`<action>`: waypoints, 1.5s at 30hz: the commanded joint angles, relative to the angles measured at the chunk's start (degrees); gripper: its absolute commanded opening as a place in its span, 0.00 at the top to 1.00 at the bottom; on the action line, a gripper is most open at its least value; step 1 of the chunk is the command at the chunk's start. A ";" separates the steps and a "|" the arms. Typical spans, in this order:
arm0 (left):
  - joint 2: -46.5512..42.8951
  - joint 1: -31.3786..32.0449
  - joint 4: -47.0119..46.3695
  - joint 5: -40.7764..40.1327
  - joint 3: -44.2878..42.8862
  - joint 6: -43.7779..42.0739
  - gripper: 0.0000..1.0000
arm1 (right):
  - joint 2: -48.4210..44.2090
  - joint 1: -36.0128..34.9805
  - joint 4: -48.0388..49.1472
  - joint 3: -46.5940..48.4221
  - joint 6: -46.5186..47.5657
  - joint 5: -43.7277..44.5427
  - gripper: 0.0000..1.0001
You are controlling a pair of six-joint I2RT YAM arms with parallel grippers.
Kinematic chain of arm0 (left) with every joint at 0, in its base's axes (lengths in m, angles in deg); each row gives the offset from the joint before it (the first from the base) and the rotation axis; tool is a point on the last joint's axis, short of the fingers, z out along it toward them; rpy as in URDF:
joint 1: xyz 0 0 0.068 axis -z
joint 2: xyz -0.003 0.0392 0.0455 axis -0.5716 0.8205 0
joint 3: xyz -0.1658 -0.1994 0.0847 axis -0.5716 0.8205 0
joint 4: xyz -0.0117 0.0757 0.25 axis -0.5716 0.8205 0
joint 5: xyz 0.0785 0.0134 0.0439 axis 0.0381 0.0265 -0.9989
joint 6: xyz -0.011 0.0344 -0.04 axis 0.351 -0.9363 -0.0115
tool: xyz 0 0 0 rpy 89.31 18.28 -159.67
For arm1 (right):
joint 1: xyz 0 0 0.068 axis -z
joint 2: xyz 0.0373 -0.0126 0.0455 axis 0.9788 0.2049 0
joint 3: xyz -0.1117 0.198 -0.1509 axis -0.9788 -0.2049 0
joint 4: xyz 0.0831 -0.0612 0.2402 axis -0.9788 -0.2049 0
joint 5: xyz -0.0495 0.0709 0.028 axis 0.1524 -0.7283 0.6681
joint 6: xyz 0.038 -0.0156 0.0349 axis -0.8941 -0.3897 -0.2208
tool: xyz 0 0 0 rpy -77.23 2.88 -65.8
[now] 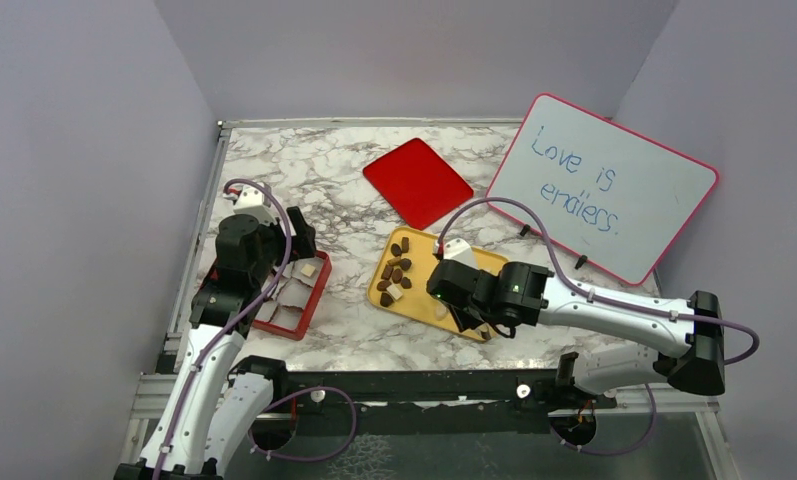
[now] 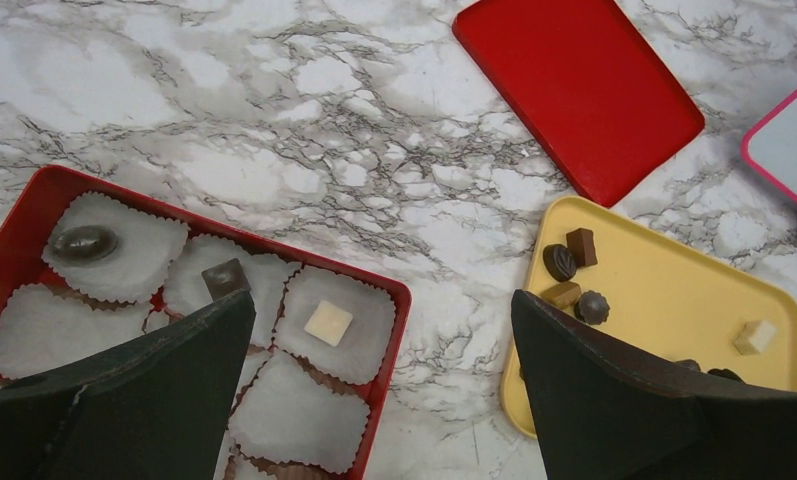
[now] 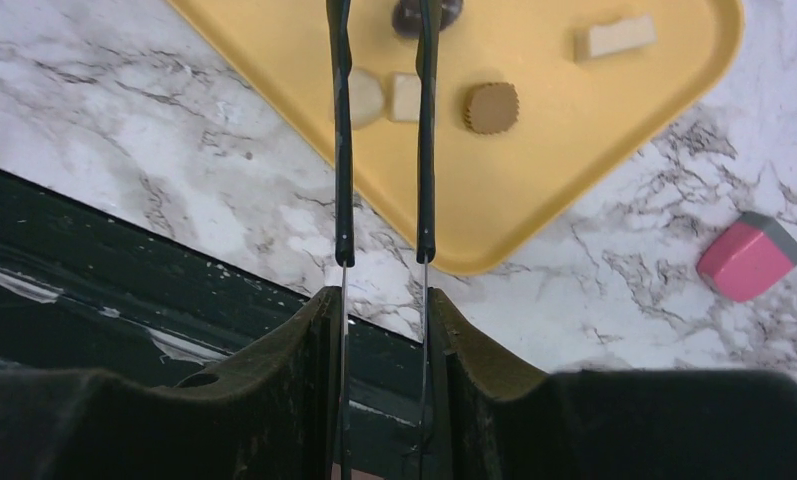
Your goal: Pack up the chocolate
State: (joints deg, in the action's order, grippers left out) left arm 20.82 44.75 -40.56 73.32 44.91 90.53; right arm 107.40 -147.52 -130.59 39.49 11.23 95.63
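Overhead, the whiteboard [image 1: 604, 190] leaning at the far right reads "Love is endless." in blue marker; no other writing is legible. On the marble worktop [image 1: 324, 170] lie one red lid [image 1: 417, 182], one red box [image 2: 19, 225] lined with white paper cups, one yellow tray [image 2: 674, 290] and one pink eraser [image 3: 749, 258].

The chocolate [image 2: 329, 322] is split between two places. Three pieces sit in the box, each in its own cup: a dark oval, a dark square and a white square. The rest lie on the tray. The left wrist view shows five of these whole and two more partly hidden.

The left arm [image 1: 236, 255] reaches forward and hangs over the box, its left fingers [image 2: 174, 380] spread wide with nothing between them. The right arm [image 1: 514, 290] bends leftward across the tray's near edge. Its right fingers [image 3: 340, 150] stand a narrow gap apart, with two cream pieces seen through that gap. The tips run off the top of the wrist view, so whether the fingers clamp anything cannot be told.
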 commanded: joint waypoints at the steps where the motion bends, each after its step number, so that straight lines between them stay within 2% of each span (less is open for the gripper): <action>1: 0.31 0.16 -2.93 2.29 0.40 -0.64 0.01 | -1.37 0.47 -4.83 -0.46 -4.99 3.24 0.62; 13: -0.92 0.13 -3.10 3.71 0.93 -0.73 0.01 | -4.55 2.05 -13.85 -0.02 -10.03 6.45 0.60; 37: -2.33 0.13 -3.04 2.79 1.11 -1.10 0.01 | -2.35 3.75 -2.54 -6.99 -5.30 -1.01 0.60; 45: -2.60 0.13 -2.84 2.79 1.18 -0.98 0.01 | -2.44 3.77 -6.12 -5.96 -7.16 -0.37 0.59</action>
State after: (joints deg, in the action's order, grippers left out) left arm 19.11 44.75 -42.49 75.46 45.58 90.07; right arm 105.02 -144.04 -134.92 32.89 5.30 95.24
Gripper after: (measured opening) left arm 0.990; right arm 0.407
